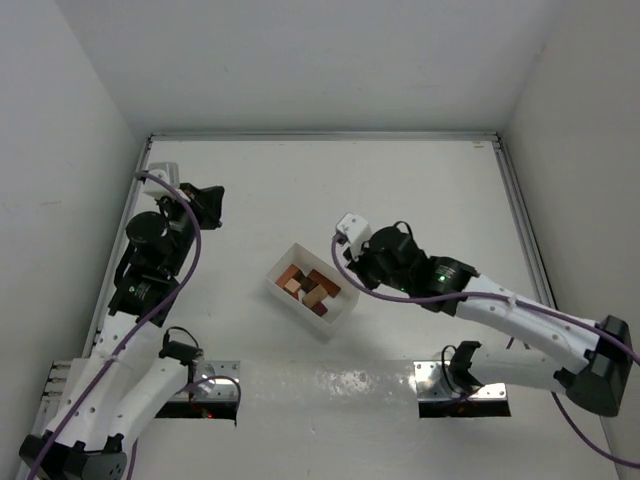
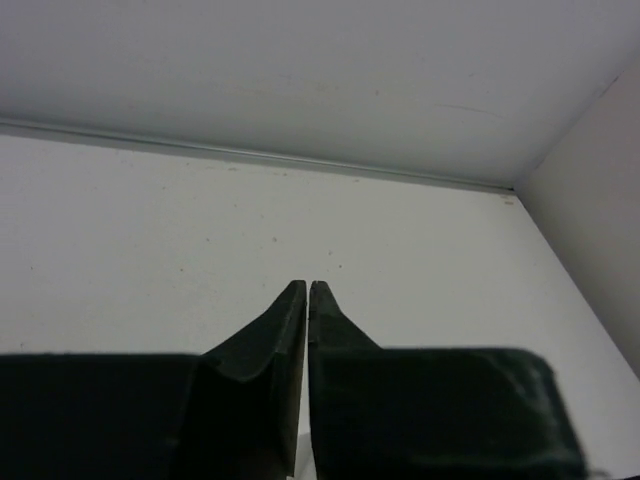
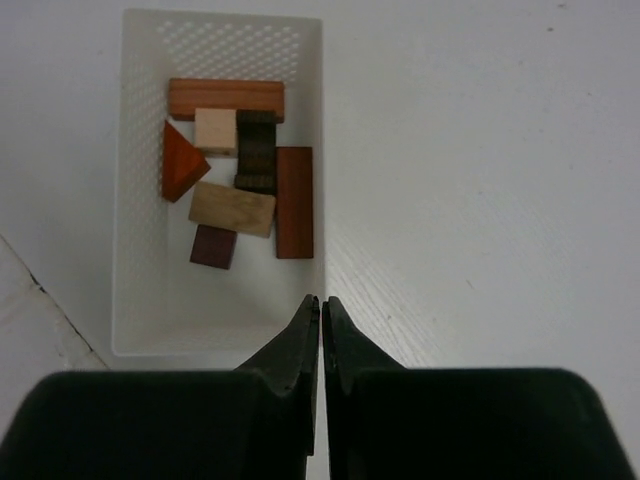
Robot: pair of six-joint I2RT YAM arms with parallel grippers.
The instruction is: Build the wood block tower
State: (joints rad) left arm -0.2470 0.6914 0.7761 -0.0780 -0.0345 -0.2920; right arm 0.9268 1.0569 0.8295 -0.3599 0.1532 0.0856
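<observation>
Several wooden blocks (image 1: 308,288) lie loose and flat in a white perforated box (image 1: 281,262) at the table's middle; no tower stands. The right wrist view shows a reddish-brown bar (image 3: 226,99), a pale cube (image 3: 215,130), a dark brown block (image 3: 257,150), a red wedge (image 3: 180,162), a tan bar (image 3: 232,209), another reddish bar (image 3: 294,202) and a small maroon cube (image 3: 212,246). My right gripper (image 3: 321,300) is shut and empty, hovering over the box's far right corner. My left gripper (image 2: 308,285) is shut and empty at the far left (image 1: 212,205), away from the box.
White walls enclose the table on three sides, with a metal rail (image 1: 320,136) along the back edge and another (image 1: 522,215) down the right. Two metal base plates (image 1: 215,380) sit at the near edge. The left wrist view faces the back wall corner (image 2: 515,190).
</observation>
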